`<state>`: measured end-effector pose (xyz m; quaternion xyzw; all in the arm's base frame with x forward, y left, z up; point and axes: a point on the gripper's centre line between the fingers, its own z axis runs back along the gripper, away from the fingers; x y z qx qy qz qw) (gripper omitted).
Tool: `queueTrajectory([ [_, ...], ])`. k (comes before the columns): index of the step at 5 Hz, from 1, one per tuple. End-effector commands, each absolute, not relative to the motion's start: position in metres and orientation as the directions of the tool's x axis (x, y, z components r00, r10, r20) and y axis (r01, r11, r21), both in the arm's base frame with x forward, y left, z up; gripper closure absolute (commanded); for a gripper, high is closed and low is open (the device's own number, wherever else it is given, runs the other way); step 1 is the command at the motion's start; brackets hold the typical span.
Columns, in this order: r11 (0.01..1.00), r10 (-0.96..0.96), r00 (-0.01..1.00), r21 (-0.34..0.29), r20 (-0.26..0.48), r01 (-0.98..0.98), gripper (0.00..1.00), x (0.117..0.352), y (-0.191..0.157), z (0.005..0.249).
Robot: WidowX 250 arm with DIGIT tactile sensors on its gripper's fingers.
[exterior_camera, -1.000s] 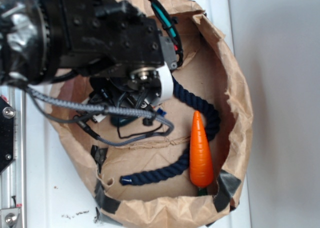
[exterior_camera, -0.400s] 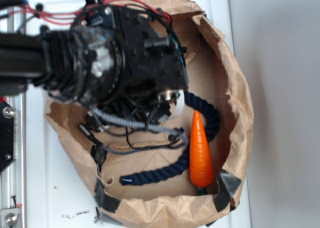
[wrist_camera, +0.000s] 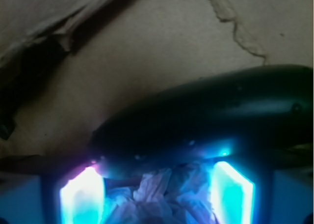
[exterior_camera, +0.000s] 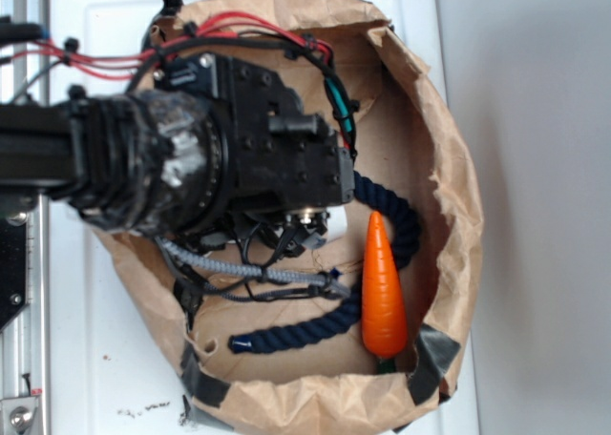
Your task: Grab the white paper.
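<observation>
In the wrist view the white paper (wrist_camera: 158, 193) is a wrinkled wad lying between my two glowing fingers (wrist_camera: 81, 197). It fills most of the gap between them. My gripper (wrist_camera: 156, 184) is open around it. A dark green cucumber toy (wrist_camera: 206, 121) lies right behind the paper, across the fingertips. In the exterior view my arm and gripper (exterior_camera: 286, 227) reach down into the brown paper bag (exterior_camera: 451, 168) and hide both the paper and the cucumber.
An orange carrot toy (exterior_camera: 382, 284) lies inside the bag to the right of my gripper. A dark blue rope (exterior_camera: 307, 332) curls round the carrot along the bag floor. The bag's crumpled walls rise on all sides. Grey cables (exterior_camera: 248, 271) hang beneath the wrist.
My arm has swung from the upper left down into the bag's middle. The wrist now sits lower and closer to the carrot. The carrot and rope have not moved.
</observation>
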<state>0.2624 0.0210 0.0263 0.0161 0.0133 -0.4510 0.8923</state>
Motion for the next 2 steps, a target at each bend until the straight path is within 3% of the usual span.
queueTrajectory([
  [1,0.621,-0.781,0.624,0.092,-0.005,0.778,1.00,0.266,0.020,0.047],
  [2,0.669,-0.743,0.668,0.087,0.049,0.738,1.00,0.270,0.027,0.067],
])
